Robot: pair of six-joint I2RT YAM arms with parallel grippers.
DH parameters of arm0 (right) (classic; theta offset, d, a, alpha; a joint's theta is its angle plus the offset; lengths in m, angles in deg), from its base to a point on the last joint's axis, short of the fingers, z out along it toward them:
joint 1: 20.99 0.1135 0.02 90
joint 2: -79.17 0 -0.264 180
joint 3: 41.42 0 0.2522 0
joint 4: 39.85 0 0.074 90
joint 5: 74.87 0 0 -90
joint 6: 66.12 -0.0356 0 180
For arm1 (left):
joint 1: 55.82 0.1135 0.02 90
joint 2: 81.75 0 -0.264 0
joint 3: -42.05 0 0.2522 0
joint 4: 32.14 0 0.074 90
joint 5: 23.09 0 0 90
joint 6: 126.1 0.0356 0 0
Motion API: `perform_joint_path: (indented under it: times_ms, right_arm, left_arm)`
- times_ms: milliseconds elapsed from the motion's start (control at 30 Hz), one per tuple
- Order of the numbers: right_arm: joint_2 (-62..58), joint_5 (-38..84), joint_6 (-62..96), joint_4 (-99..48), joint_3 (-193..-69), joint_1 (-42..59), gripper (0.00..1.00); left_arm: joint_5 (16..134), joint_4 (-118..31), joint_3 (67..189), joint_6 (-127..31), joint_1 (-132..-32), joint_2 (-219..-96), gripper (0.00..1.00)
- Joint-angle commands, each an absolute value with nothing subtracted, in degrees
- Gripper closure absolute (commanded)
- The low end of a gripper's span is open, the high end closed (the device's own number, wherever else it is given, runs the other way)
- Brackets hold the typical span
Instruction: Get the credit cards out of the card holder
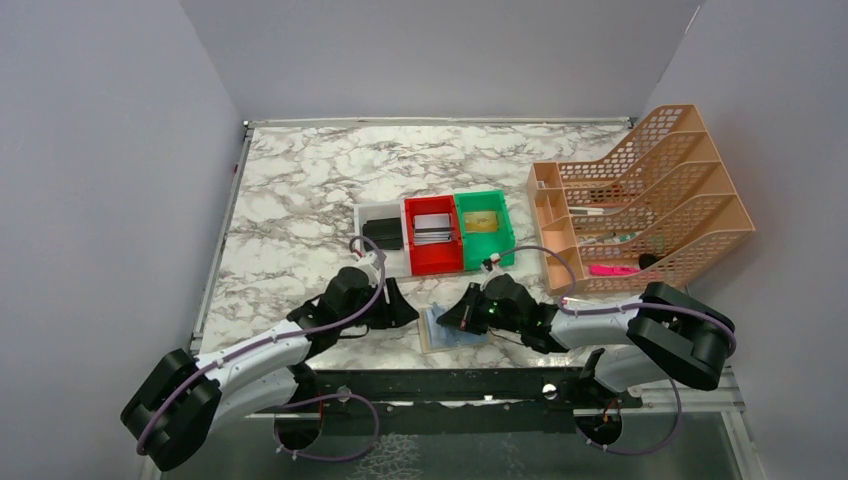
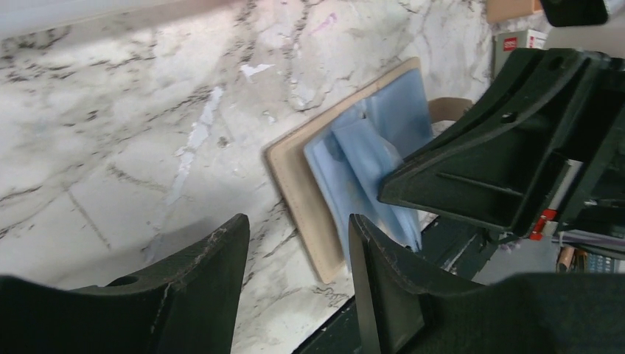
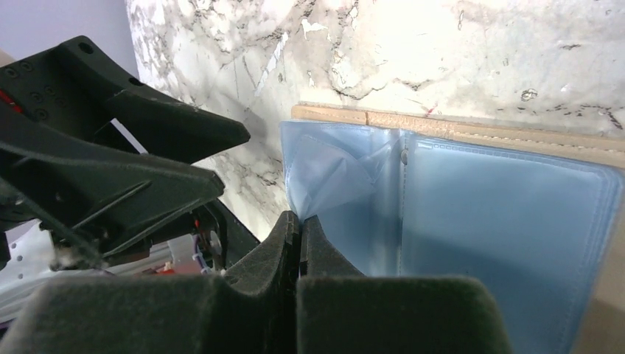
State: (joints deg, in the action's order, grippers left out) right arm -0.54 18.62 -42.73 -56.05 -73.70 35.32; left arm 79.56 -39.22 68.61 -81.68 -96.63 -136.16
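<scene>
The card holder (image 3: 501,214) lies open on the marble worktop (image 1: 300,200), close to its near edge, tan cover down and bluish plastic sleeves (image 2: 368,155) facing up, one sleeve curled upward. It sits between the two arms. The right gripper (image 3: 298,221) has its fingers pressed together, tips touching the left edge of the left-hand sleeves; whether a sleeve is caught between them cannot be told. The left gripper (image 2: 298,265) hovers with fingers spread over bare marble, just beside the holder's tan edge. Farther back on the worktop, grey credit cards (image 1: 432,229) lie flat in a red bin (image 1: 433,262), flanked by a green bin (image 1: 483,245) and a white tray holding a black wallet-like item (image 1: 383,234). An orange file rack (image 1: 650,190) stands at the right.
</scene>
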Motion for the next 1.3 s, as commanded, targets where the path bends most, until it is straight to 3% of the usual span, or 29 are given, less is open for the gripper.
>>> perform_joint_path:
  times_ms: [0, 433, 800, 867, 967, 1267]
  right_arm:
    - [0.40, 16.44, -44.08, -59.12, -71.95, 35.68, 0.99]
    - [-0.17, 17.84, -46.98, -68.92, -68.38, 35.70, 0.99]
    - [-1.03, 19.42, -47.23, -71.75, -68.09, 35.70, 0.99]
    - [-1.03, 19.36, -47.18, -71.51, -68.12, 35.69, 0.99]
    - [-0.62, 19.19, -47.05, -70.61, -68.08, 35.66, 0.99]
    - [1.32, 18.22, -46.28, -67.63, -68.42, 35.65, 0.99]
  left_arm:
    - [82.61, -38.18, 71.95, -79.25, -98.19, -136.72, 0.44]
    - [80.70, -34.08, 74.55, -79.79, -104.30, -148.25, 0.48]
    - [80.88, -30.27, 76.87, -79.87, -107.09, -154.59, 0.62]
    - [80.13, -30.34, 77.05, -80.08, -107.32, -154.70, 0.61]
    - [77.77, -31.95, 77.16, -80.56, -107.47, -154.08, 0.52]
    - [72.83, -37.11, 78.51, -80.84, -108.25, -151.85, 0.47]
